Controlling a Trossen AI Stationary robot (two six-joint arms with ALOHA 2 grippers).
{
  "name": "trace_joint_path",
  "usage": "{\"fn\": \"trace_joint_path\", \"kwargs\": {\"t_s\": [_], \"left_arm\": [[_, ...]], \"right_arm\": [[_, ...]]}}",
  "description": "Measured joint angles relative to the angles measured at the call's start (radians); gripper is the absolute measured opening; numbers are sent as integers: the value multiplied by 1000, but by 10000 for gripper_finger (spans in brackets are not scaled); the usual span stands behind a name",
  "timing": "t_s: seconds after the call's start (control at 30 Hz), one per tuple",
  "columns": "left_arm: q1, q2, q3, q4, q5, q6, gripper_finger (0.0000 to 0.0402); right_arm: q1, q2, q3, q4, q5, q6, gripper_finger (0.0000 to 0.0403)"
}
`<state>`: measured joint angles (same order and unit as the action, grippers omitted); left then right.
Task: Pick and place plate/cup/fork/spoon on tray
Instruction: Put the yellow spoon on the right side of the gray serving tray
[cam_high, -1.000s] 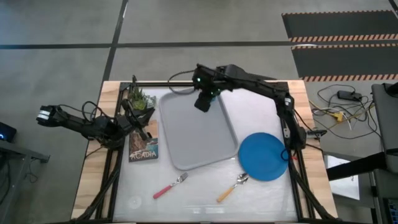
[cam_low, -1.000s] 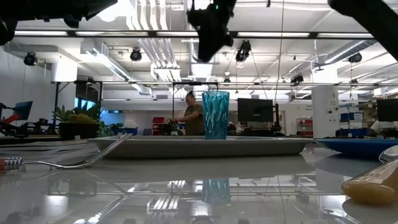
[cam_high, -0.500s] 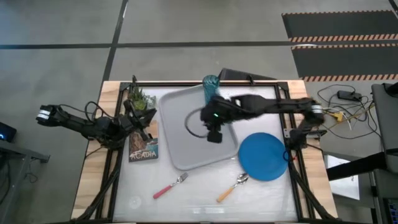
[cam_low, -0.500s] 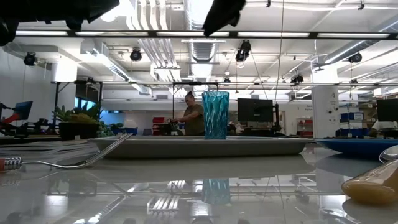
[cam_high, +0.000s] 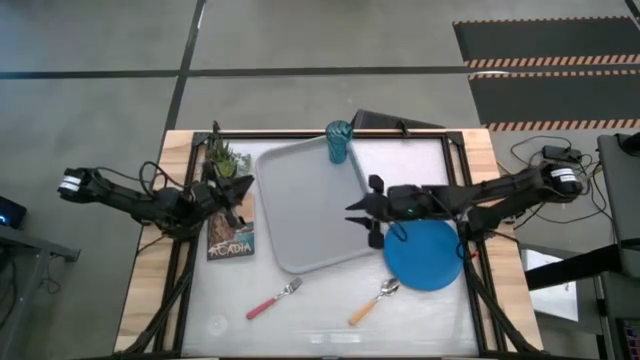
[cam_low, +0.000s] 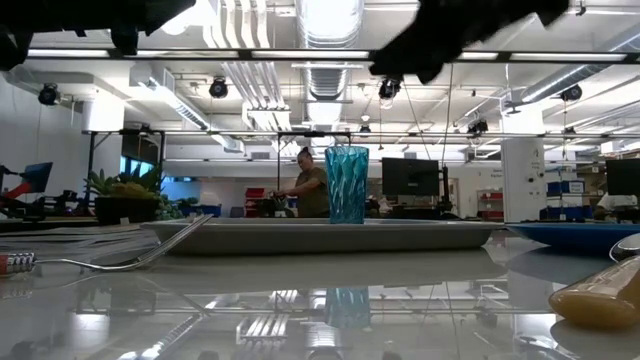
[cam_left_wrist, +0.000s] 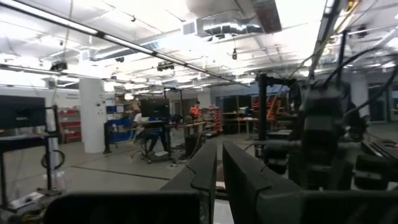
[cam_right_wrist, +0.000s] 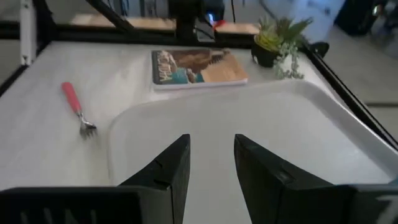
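Tray: grey, lying at the table's centre, tilted a little; bare except for the cup.
Plate: blue, on the table at 4 o'clock from the tray, just beside its rim.
Right gripper: over the tray's 3 o'clock edge, near the plate's 10 o'clock side; fingers spread apart, holding nothing.
Left gripper: waits at 9 o'clock of the tray, above the book; fingers close together, a thin gap between them.
Cup: teal, upright in the tray's 1 o'clock corner.
Fork: pink handle, on the table at 7 o'clock of the tray.
Spoon: orange handle, at 5 o'clock, just below the plate.
Plant: small pot at 12 o'clock of the book.
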<state>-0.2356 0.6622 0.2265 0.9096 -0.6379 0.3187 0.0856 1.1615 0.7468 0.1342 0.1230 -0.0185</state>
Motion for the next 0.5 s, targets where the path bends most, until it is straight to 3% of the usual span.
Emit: {"fn": "trace_joint_path", "kwargs": {"t_s": [0.1,0.23,0.5], "left_arm": [[-1,20,5,-2,12,-25,11],[-2,48,21,-1,16,-66,11],[-32,156,23,-8,72,-280,11]], "right_arm": [[13,-20,-143,252,0,-1,114],[29,-32,-271,442,0,-31,114],[32,-172,-364,474,-54,-75,114]]}}
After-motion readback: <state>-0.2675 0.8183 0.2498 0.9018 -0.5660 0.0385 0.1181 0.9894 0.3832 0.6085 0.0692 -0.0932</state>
